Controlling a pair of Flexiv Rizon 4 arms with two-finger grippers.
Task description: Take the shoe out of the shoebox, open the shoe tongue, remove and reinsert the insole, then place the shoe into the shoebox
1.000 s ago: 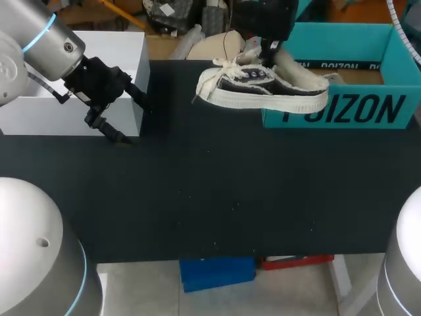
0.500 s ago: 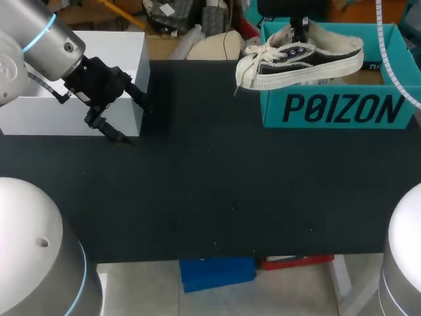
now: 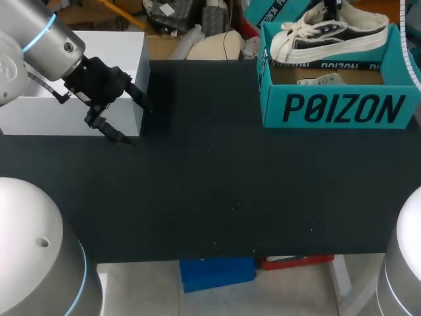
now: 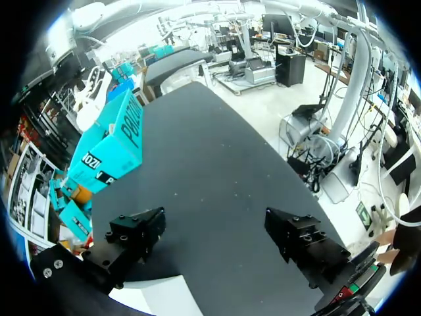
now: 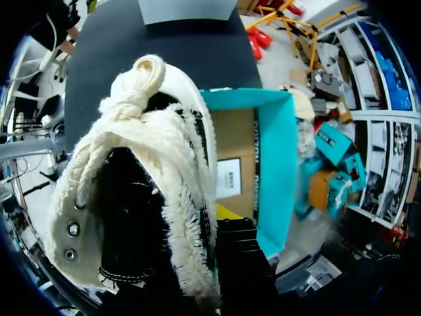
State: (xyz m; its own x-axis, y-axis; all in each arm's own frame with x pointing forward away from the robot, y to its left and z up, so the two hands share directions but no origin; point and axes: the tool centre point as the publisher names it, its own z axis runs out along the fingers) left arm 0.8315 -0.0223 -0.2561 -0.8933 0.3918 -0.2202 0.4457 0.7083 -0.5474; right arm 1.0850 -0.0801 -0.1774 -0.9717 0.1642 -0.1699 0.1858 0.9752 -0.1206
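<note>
Your right gripper [image 5: 217, 243] is clamped on the shoe [image 3: 329, 33] at the edge of its opening. In the right wrist view one black finger stands just outside the frayed collar, and the shoe hangs from the claw clear of any support. In the head view the shoe is up in the air over the shoebox [image 3: 339, 108], above its far wall. The sole faces down, the toe and the knotted laces point left, and the heel points right. The teal shoebox stands open at the far right of the black table [image 3: 210, 191]. A small pale item [image 3: 319, 80] lies on its cardboard floor; you cannot tell what it is.

Your left gripper [image 4: 217, 240] is spread wide with nothing between its fingers, only bare table ahead of it. It sits at the far left of the table, just in front of the white box [image 3: 72, 79], well apart from the shoebox. From the left wrist view you see the shoebox at the far side of the table, with the shoe above it.
</note>
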